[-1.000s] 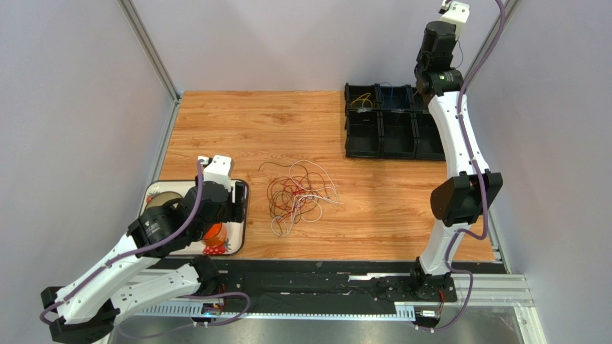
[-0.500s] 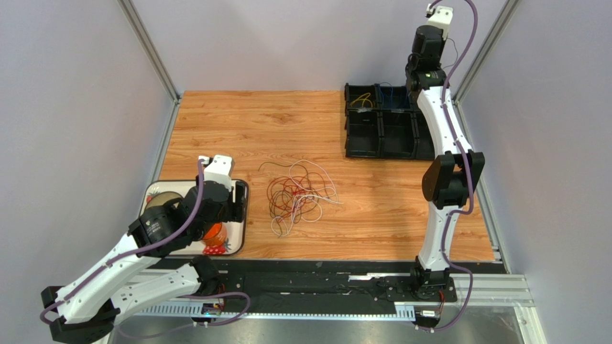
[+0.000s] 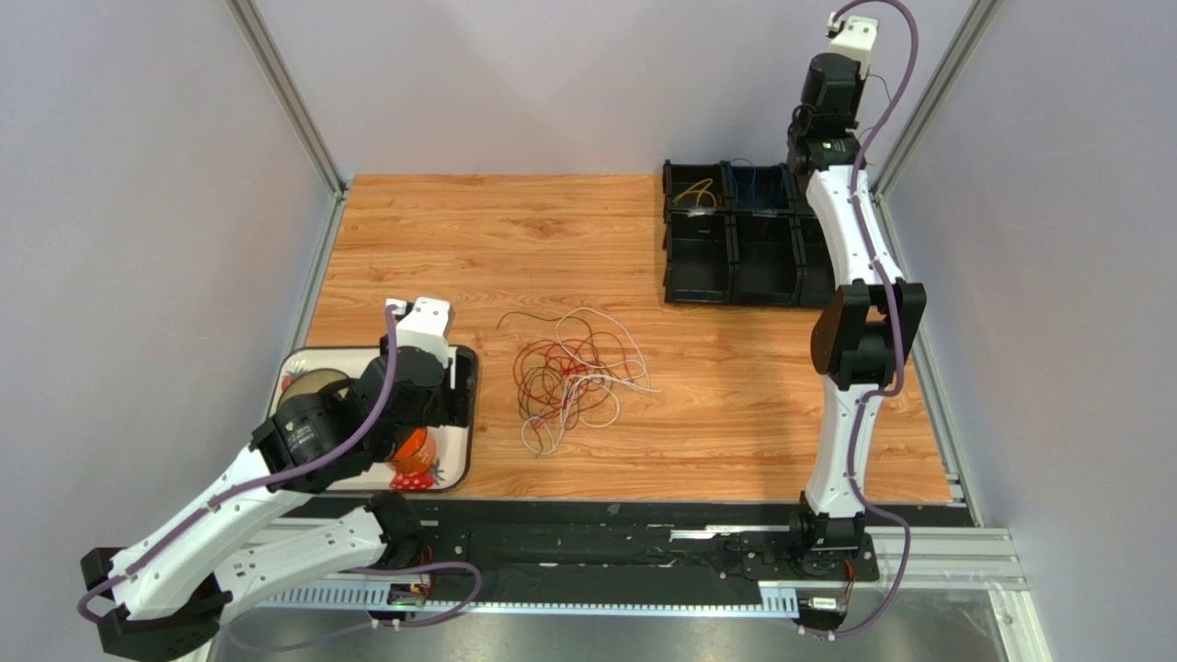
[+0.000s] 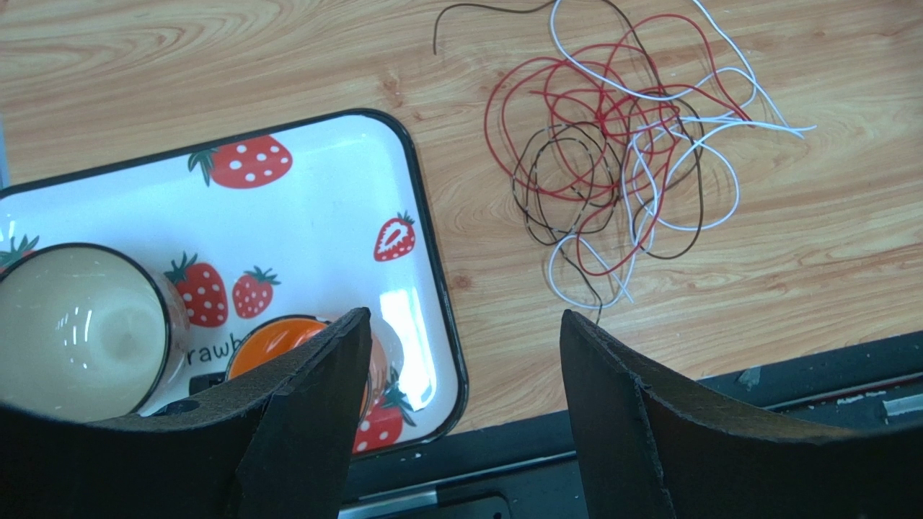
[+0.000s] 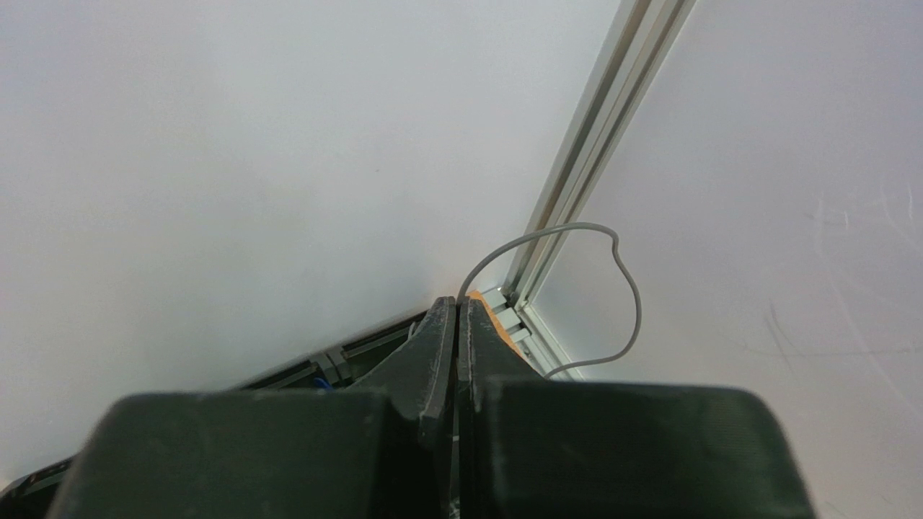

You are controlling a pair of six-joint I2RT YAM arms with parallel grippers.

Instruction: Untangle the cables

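The cables [image 3: 573,375] lie in one loose tangle of red, white and dark brown loops mid-table, also seen in the left wrist view as cables [image 4: 618,151] on the wood. My left gripper [image 4: 466,357] is open and holds nothing. It hangs above the right edge of the strawberry tray [image 4: 325,195], left of the tangle. My right gripper [image 5: 457,308] is shut on a thin grey cable [image 5: 634,303], which loops out from its tips. The right arm [image 3: 846,221] is raised high above the black bins.
A black compartment tray [image 3: 732,255] stands at the back right, with a yellow wire [image 3: 695,193] in one bin. The strawberry tray holds a cream bowl [image 4: 81,324] and an orange cup [image 4: 276,341]. Walls close in on three sides.
The right arm has straightened, its elbow swinging left, with the gripper still high over the bins. The left arm has hardly moved.
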